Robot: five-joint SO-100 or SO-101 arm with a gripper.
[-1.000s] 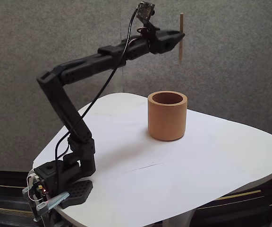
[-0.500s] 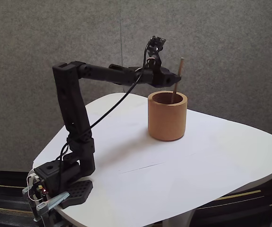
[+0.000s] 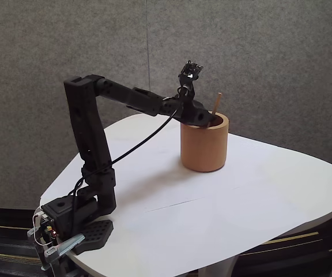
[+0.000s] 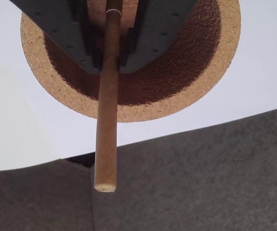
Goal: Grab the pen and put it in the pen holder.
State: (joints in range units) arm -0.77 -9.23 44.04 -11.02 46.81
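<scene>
Most of the task looks done to us: the pen (image 3: 216, 103) is already standing partly inside the holder (image 3: 204, 148), and only the release seems left.

In the fixed view we see the arm reaching across the table (image 3: 223, 213) from its base at the lower left, with the gripper (image 3: 211, 119) dipped to the holder's rim. Just the top of the pen pokes up above that rim, leaning slightly to the right; its lower part is hidden by the holder wall, so we cannot tell whether its tip touches the bottom.

In the wrist view we look along the pen (image 4: 107, 115), which runs between the 2 dark fingers (image 4: 66, 33) of the gripper (image 4: 110, 60). Both fingers sit tight against its sides, so we judge the gripper to be clamped on the pen. Behind them lies the holder's (image 4: 227, 62) thick tan rim and its darker inside, and the fingers are over that opening.

What remains, in our judgement: part the fingers so the pen drops and rests against the wall, then lift the arm clear without catching the pen or nudging the holder.
</scene>
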